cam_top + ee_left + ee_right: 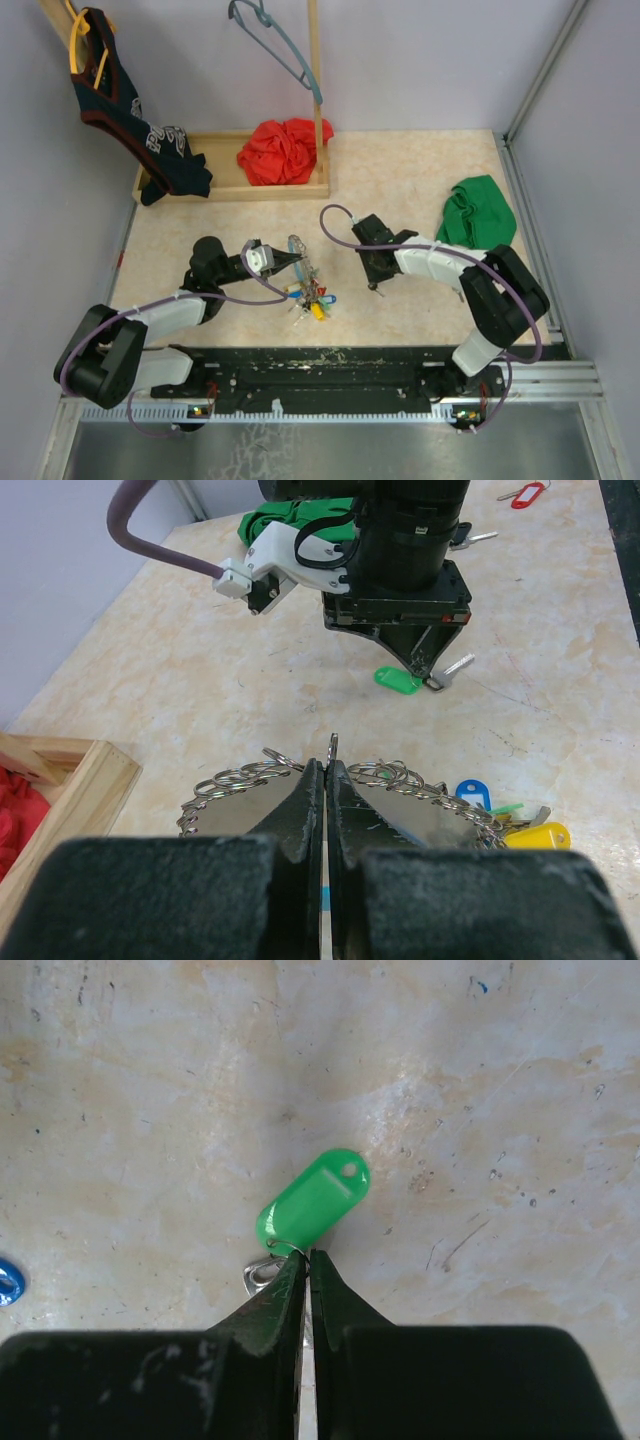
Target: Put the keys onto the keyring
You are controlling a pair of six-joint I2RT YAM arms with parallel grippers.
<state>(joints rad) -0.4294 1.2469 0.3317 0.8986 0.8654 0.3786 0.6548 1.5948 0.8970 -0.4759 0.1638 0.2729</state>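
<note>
Right wrist view is showing the right gripper [308,1258] pinching the wire loop of the green-tagged key [312,1200], jaws pressed almost together, probably so the flat key can be coming off the table [480,1110]. It is lying well apart from the keyring [455,805], off to its right. The left gripper [328,772] is clamping the keyring upright, seemingly presenting it for threading, with other keys [530,835] bunching just beside it.
</note>
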